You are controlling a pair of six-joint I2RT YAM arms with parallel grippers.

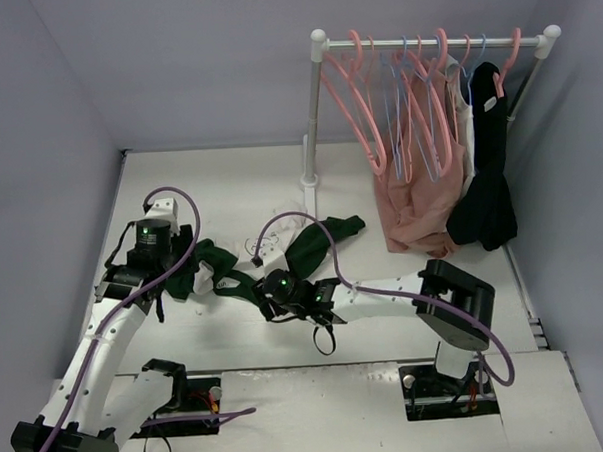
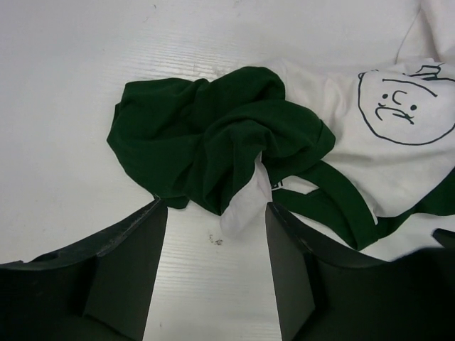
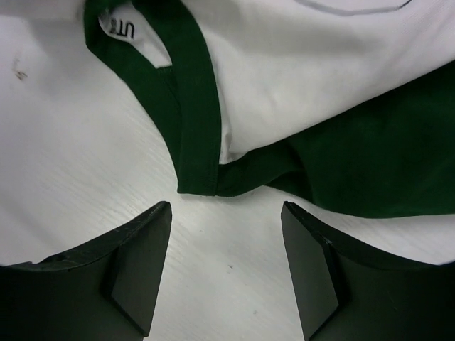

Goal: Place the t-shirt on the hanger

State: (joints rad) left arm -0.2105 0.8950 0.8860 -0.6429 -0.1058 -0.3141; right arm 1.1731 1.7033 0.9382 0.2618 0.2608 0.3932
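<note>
T-shirt (image 1: pixel 317 240) bunched on table (image 1: pixel 230 189), 7 o'clock from rack (image 1: pixel 313 115). Left gripper (image 2: pixel 217 213) open wide, green sleeve (image 2: pixel 192 135) at 12 o'clock. Right gripper (image 3: pixel 227 213) open wide too, neck trim (image 3: pixel 195 106) at 12 o'clock, ready to grab it. Pink hanger (image 1: pixel 360 118) hooked on rail (image 1: pixel 424 42), maybe untouched.

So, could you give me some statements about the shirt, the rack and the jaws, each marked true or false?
1. The t-shirt lies crumpled on the table. True.
2. The left jaws are shut on the t-shirt. False: they are open and hold nothing.
3. A salmon-pink garment hangs on the rack. True.
4. The black garment lies on the table. False: the black garment hangs on the rack.
</note>
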